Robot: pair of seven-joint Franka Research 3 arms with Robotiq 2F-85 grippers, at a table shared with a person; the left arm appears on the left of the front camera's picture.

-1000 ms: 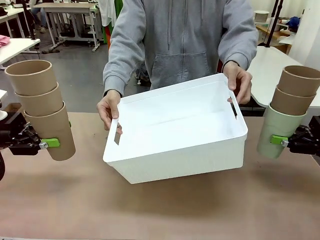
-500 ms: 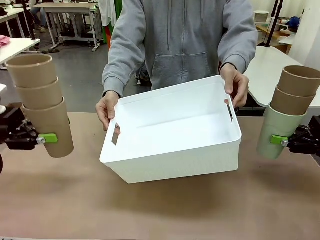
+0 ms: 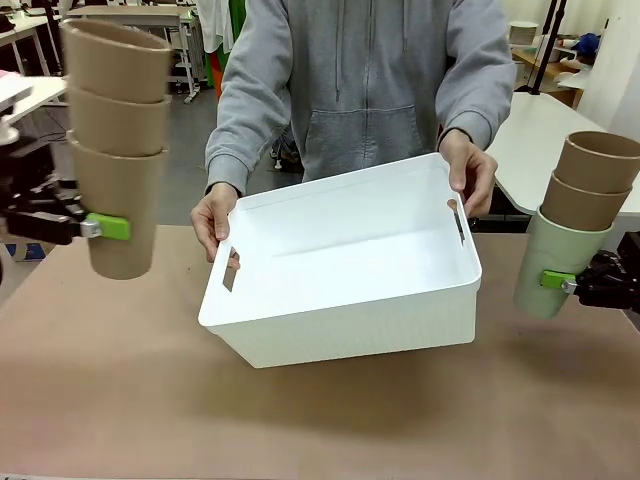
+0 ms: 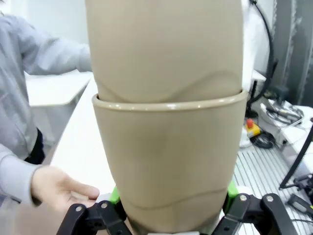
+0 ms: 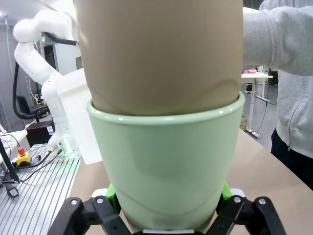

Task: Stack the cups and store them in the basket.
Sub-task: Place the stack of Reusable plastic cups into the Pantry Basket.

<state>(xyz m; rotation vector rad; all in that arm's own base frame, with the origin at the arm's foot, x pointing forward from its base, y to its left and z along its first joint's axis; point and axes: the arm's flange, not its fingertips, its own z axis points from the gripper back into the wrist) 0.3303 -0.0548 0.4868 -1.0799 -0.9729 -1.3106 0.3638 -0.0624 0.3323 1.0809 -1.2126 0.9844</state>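
A person's two hands hold the white basket (image 3: 340, 330) by its handle slots, tilted above the middle of the table. My left gripper (image 3: 100, 228) is shut on a stack of three tan cups (image 3: 115, 150), held high at the far left and nearly upright. In the left wrist view the tan stack (image 4: 168, 147) sits between the green pads (image 4: 115, 196). My right gripper (image 3: 560, 282) is shut on a stack with a pale green cup (image 3: 553, 260) at the bottom and two tan cups (image 3: 590, 180) nested in it. The green cup (image 5: 166, 166) stands close up in the right wrist view.
The brown table (image 3: 320, 420) lies bare in front of the basket. The person in a grey hoodie (image 3: 365, 80) stands at the far side. White tables (image 3: 545, 140) stand behind to the right and left.
My left gripper has lifted its tan stack upward and turned it more upright. The person has shifted the basket slightly left. The right arm has held still.
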